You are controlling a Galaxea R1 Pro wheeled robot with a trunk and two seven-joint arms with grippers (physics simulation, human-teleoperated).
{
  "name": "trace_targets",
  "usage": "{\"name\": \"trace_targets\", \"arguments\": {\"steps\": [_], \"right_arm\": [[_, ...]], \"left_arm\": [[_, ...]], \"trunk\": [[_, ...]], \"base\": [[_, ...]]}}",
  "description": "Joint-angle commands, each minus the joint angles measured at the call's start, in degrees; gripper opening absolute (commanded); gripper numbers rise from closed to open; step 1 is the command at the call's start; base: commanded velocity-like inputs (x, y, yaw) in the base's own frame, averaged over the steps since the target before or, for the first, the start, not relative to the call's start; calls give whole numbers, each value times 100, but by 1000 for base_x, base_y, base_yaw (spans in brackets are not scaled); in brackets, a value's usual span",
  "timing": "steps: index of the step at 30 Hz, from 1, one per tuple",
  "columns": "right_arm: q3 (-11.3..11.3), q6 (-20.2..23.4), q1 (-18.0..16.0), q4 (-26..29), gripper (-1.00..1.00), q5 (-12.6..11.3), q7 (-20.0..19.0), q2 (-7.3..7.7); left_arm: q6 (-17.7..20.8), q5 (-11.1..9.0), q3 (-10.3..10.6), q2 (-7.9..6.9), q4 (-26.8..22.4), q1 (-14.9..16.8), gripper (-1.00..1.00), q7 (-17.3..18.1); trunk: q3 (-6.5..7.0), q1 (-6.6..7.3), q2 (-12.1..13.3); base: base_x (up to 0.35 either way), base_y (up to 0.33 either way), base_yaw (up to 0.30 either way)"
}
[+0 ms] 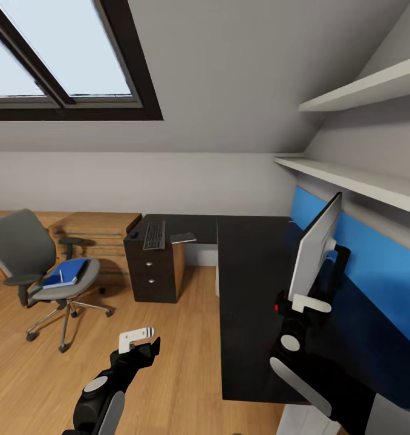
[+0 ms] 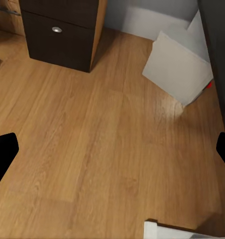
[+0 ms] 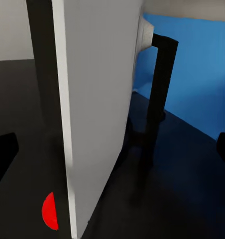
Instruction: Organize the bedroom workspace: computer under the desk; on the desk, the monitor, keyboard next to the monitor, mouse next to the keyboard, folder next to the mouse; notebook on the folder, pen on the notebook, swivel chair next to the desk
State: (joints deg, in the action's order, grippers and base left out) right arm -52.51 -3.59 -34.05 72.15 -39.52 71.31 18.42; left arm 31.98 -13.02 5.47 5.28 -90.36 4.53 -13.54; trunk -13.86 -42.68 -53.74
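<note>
The monitor (image 1: 314, 249) stands edge-on on the right wing of the black desk (image 1: 247, 290), its silver back (image 3: 97, 99) and black stand (image 3: 157, 84) close up in the right wrist view. My right gripper (image 1: 309, 303) is open, with the monitor's lower edge between its spread fingers (image 3: 3, 157). My left gripper (image 1: 138, 339) hangs open over the wood floor (image 2: 92, 149). The keyboard (image 1: 155, 235) and the mouse (image 1: 134, 234) lie on the desk's far wing, a thin grey rectangle (image 1: 182, 238) beside them. The swivel chair (image 1: 29, 260) holds the blue folder (image 1: 72, 270) with the pen (image 1: 61, 275) on it. The pale computer (image 2: 179, 69) is under the desk.
The dark drawer unit (image 1: 156, 272) carries the desk's far end and shows as (image 2: 60, 30) in the left wrist view. Low wooden shelving (image 1: 96, 232) runs along the back wall behind the chair. White wall shelves (image 1: 362, 181) and a blue panel (image 1: 380, 272) lie right of the monitor.
</note>
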Motion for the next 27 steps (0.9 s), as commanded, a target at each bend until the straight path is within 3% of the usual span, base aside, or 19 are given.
{"name": "trace_targets", "arguments": {"steps": [1, 27], "right_arm": [[-19, -37, -10, -11, 100, -8, 42, 2], [-12, -36, -5, -87, 100, 95, 130, 1]], "left_arm": [[20, -61, 6, 0, -6, 4, 100, -52], [18, -61, 7, 0, 30, 4, 100, -52]], "trunk": [[-8, -1, -6], [-8, -1, -6]], "base": [[26, 0, 0], [133, 21, 0]]}}
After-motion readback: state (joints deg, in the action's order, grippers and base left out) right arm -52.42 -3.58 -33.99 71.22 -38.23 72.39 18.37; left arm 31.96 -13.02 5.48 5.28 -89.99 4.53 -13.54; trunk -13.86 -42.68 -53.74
